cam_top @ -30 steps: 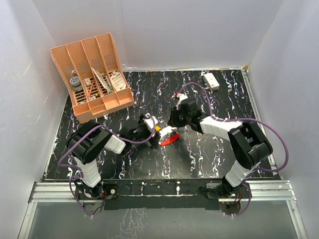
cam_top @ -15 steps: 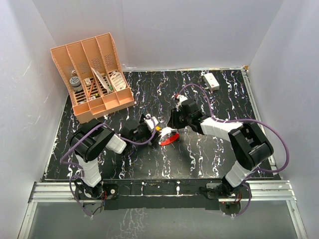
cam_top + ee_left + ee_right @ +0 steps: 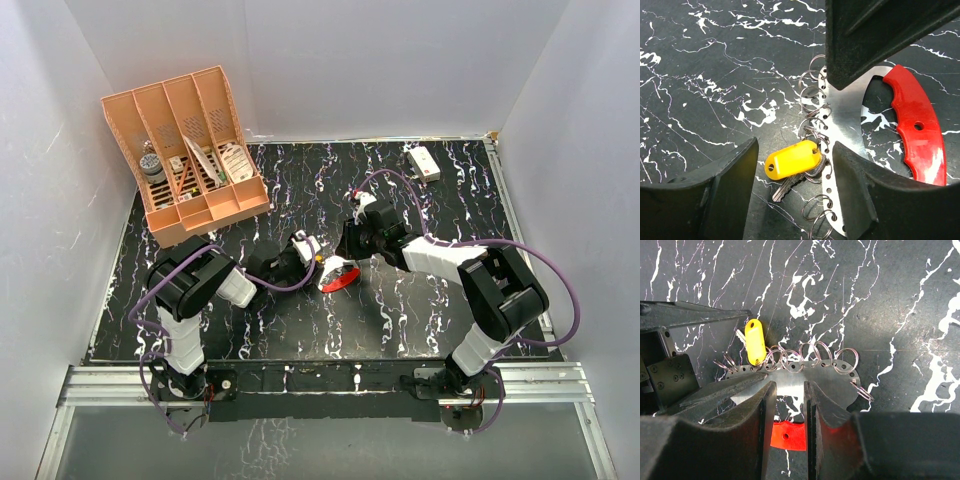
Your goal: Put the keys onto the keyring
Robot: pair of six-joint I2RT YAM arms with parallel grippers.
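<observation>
- Step: grasping the key. Left end effector stands half open astride it, holding nothing.
- Right end effector, nearly closed, hovers over keyring at tabletop centre.
- Next, likely: pinch key, thread onto keyring.

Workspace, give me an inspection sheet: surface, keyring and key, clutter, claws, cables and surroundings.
Surface: black marbled table, no spills seen.
Job's things: keyring, a steel plate with a red grip and wire rings along one edge; yellow-tagged key lying against the rings.
Clutter: orange rack holding small items, far left; white box, far right.
Claws: left claw open, straddling the yellow-tagged key; right claw slightly open above the keyring's plate.
Cables: purple cables loop along both arms, clear of the keyring.
Surroundings: white walls; metal rail at the near edge.
</observation>
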